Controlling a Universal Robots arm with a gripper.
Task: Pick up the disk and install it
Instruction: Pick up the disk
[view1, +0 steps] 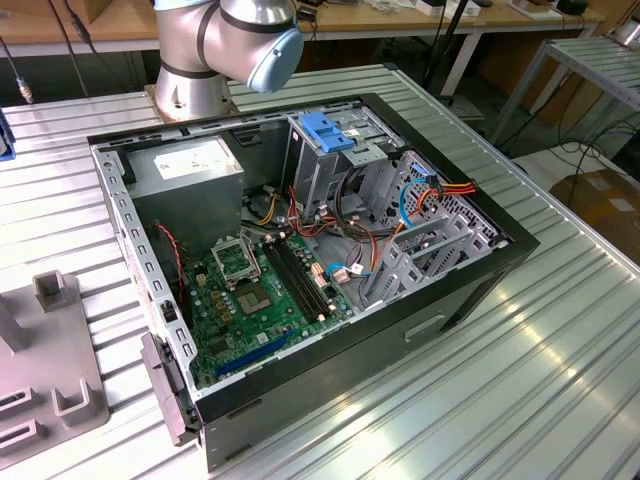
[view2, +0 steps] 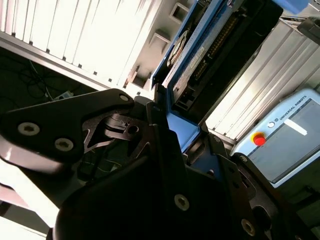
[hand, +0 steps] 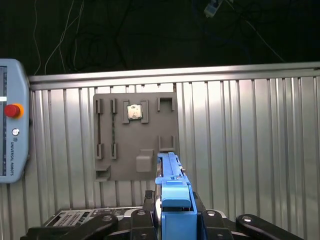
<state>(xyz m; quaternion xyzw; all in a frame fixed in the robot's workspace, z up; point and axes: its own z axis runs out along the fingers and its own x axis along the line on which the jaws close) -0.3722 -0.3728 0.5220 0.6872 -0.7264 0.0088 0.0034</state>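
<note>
The claw (hand: 174, 212) is clamped on the disk (hand: 169, 167), gripping it by its blue rails and holding it clear of the ribbed metal counter (hand: 240, 150), near a grey fixture plate (hand: 150, 135); the open computer case (view1: 450, 300) lies on the counter

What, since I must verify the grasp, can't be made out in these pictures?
- Disk label: turned away, both wrist views.
- Disk's lower end: hidden by gripper body, second wrist view.
- Arm's upper part: cut by exterior view's top edge.
- Drive cage bay: behind blue bracket, exterior view.
</note>
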